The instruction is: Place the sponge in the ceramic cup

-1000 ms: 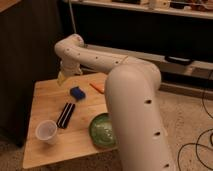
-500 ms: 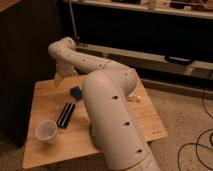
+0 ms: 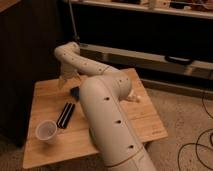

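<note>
Nearest the camera, the thick white arm (image 3: 112,125) rises from the bottom edge at 6 o'clock and covers the middle of the wooden counter (image 3: 145,120). To the arm's 9 o'clock, near the counter's front left corner, stands the ceramic cup (image 3: 46,131), upright with its round rim open to view and nothing visible inside it. Just beyond the cup, at its 1 o'clock and apart from it, lies a black flat object (image 3: 65,114) with a pale stripe along its length, pointing roughly from 7 to 1 o'clock.

Farther back, at 1 o'clock from the black object, the sponge (image 3: 74,92) rests on the counter as a small bright-blue patch; its right side is hidden behind the arm, and it is well apart from the cup. The arm bends at an elbow to the right of the sponge, runs back toward 11 o'clock, then turns down. There the gripper (image 3: 64,82) hangs over the far left part of the counter, just beside the sponge at its 11 o'clock; it is open and not touching the sponge.

Behind the counter, at 12 o'clock, a dark shelf unit (image 3: 150,55) spans the background, and cables (image 3: 200,145) lie on the floor at 4 o'clock
</note>
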Robot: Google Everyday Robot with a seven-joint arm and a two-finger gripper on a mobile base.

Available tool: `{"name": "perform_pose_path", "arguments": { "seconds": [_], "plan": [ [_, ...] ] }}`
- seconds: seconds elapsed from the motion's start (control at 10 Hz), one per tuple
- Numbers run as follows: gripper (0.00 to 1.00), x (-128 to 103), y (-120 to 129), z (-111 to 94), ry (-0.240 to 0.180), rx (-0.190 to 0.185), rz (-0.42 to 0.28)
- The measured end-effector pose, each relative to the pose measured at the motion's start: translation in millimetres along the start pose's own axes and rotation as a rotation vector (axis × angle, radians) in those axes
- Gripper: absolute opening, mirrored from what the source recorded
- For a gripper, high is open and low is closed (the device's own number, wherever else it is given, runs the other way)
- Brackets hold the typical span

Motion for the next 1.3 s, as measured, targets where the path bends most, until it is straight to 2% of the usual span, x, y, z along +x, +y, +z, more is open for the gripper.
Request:
{"name": "perform_pose_path", "arguments": {
  "seconds": [0.2,0.7,0.8,0.9,1.2,1.3],
  "plan": [
    [0.8,0,-5,17,0.007,-0.028,0.009],
    [0.8,0,-12,55,0.036,-0.012,0.037],
    [0.75,2,-14,60,0.045,-0.009,0.042],
    [0.66,4,-16,63,0.051,-0.008,0.046],
    [0.34,7,-11,65,0.058,-0.015,0.041],
    [0.22,8,-9,60,0.047,-0.034,0.043]
  ]
}}
